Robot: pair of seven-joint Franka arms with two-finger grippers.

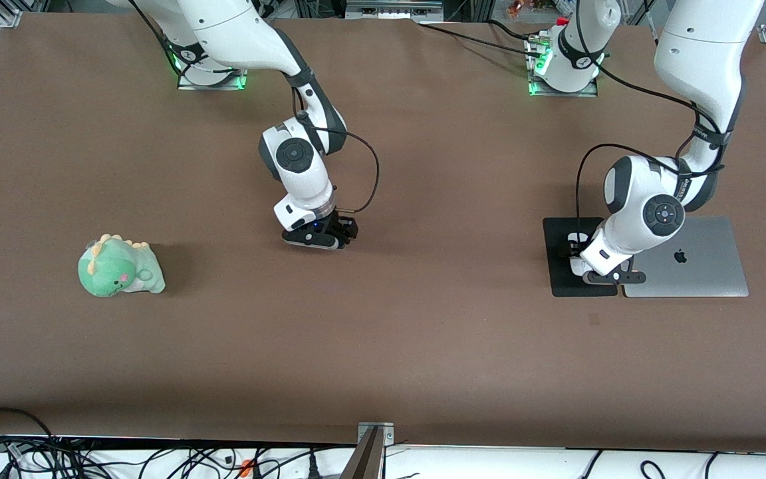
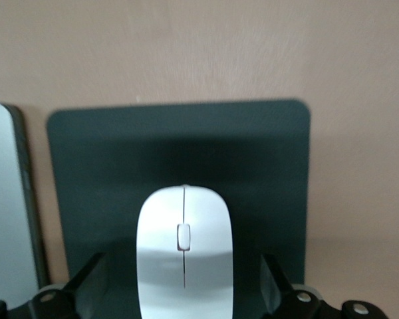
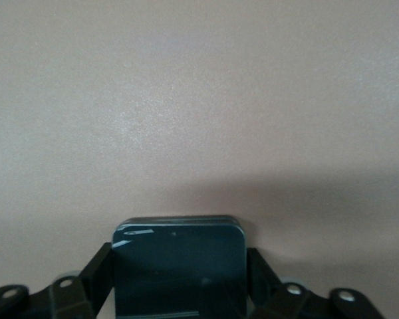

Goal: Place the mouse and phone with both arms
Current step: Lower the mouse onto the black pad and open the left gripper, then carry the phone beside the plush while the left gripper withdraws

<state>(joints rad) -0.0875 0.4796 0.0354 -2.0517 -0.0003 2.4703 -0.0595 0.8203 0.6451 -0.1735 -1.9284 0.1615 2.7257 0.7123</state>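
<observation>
The white mouse lies on the black mouse pad, toward the left arm's end of the table. My left gripper is low over the pad and straddles the mouse. It is open, with a gap between each finger and the mouse's sides. The front view hides most of the mouse under the hand. My right gripper is low over the bare brown table near the middle. It is closing on the black phone, with both fingers close to its long sides. I cannot tell whether the phone touches the table.
A closed silver laptop lies against the mouse pad, on the side away from the right arm, close to my left hand. A green dinosaur plush sits toward the right arm's end of the table.
</observation>
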